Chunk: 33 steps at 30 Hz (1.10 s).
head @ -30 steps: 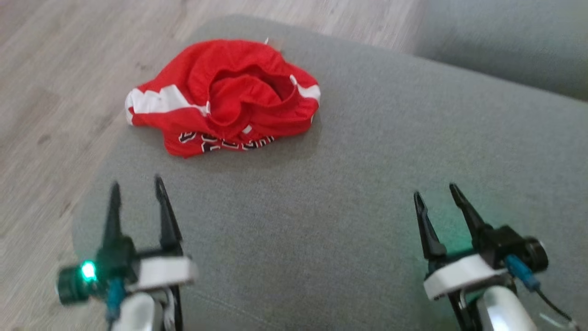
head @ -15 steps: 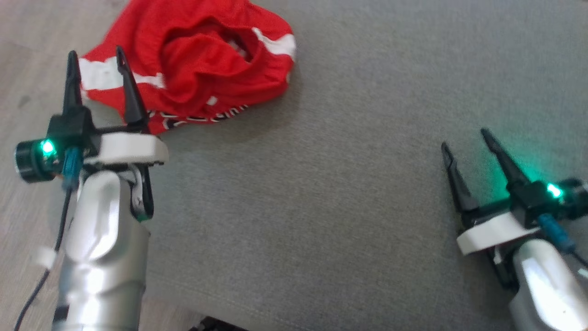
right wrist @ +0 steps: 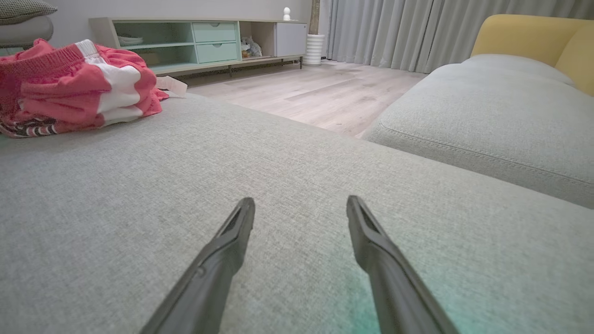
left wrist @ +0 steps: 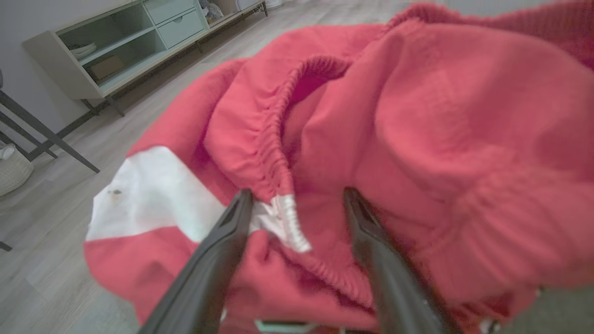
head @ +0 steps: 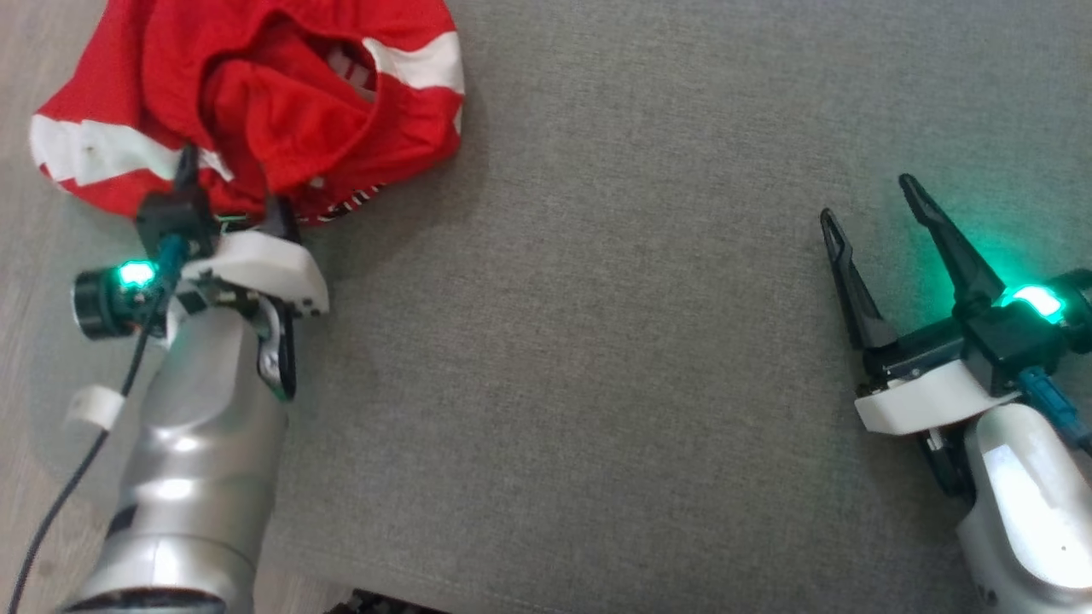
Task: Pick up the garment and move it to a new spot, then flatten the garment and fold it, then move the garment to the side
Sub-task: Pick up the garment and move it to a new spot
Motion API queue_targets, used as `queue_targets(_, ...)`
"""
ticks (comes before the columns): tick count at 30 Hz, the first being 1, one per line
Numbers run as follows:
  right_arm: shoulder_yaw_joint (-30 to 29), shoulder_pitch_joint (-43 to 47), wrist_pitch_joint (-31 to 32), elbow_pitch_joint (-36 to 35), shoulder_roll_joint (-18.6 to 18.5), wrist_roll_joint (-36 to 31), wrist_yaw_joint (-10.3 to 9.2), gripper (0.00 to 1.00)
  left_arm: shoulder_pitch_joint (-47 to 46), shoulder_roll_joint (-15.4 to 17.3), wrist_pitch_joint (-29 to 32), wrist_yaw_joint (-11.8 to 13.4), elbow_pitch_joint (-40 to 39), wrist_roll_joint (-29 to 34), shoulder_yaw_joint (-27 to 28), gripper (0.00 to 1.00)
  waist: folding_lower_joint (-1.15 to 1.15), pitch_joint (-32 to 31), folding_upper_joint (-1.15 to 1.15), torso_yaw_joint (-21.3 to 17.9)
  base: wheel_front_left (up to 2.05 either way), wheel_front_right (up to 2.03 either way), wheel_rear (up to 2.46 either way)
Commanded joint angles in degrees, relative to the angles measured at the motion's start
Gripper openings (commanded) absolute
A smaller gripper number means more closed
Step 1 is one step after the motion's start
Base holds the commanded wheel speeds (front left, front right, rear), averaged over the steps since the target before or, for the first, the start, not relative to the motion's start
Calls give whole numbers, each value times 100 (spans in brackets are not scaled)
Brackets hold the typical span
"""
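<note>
The garment (head: 256, 85) is a crumpled pair of red shorts with white side stripes and an elastic waistband, lying at the far left of the grey cushion (head: 614, 341). My left gripper (head: 230, 183) is open at the garment's near edge. In the left wrist view a fold of the waistband (left wrist: 283, 185) with a white tip lies between the spread fingers of the left gripper (left wrist: 297, 197). My right gripper (head: 868, 200) is open and empty, low over bare cushion far to the right. From the right gripper (right wrist: 301, 202) the garment (right wrist: 69, 88) shows at the far left.
The cushion's left edge drops to a wood floor (head: 17, 281) just beside the garment. A second grey cushion (right wrist: 487, 106) and a yellow backrest (right wrist: 524, 37) lie beyond a gap to the right. A low sideboard (right wrist: 199, 39) and curtains (right wrist: 417, 32) stand across the room.
The head camera has tilted down and the whole picture has shifted. My left arm has reached forward, bringing its open fingers from bare cushion onto the garment's near edge. Both grippers stay open.
</note>
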Motion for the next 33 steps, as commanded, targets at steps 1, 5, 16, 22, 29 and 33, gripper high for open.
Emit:
queue_targets(1, 37, 142, 22, 122, -137, -60, -4, 100, -175, 296, -26, 57, -156, -20, 172, 40, 1, 37, 0, -46, 0, 0, 0)
queue_targets(5, 3, 175, 22, 128, -124, -69, -4, 100, -135, 303, -27, 150, -674, 102, 124, 0, 1, 7, 0, -63, 0, 0, 0)
queue_targets(16, 263, 185, 22, 251, 471, 106, -4, 100, -48, 720, -29, 11, -2888, 519, -115, 0, 1, -869, 0, -513, 0, 0, 0)
queue_targets(22, 295, 310, 22, 262, 892, 273, -4, 100, -354, 974, 105, -295, -3850, 818, -524, 0, 1, -1565, 0, -1296, 0, 0, 0)
queue_targets(29, 294, 505, 22, 121, 1118, 492, -4, 100, -744, 877, 933, -660, -4758, 748, -870, 0, 1, -2045, 0, -2585, 0, 0, 0)
queue_targets(33, 375, 596, 22, 29, 1139, 735, -4, 100, -947, 654, 1318, -887, -4942, 430, -1059, 0, 1, -2142, 0, -3327, 0, 0, 0)
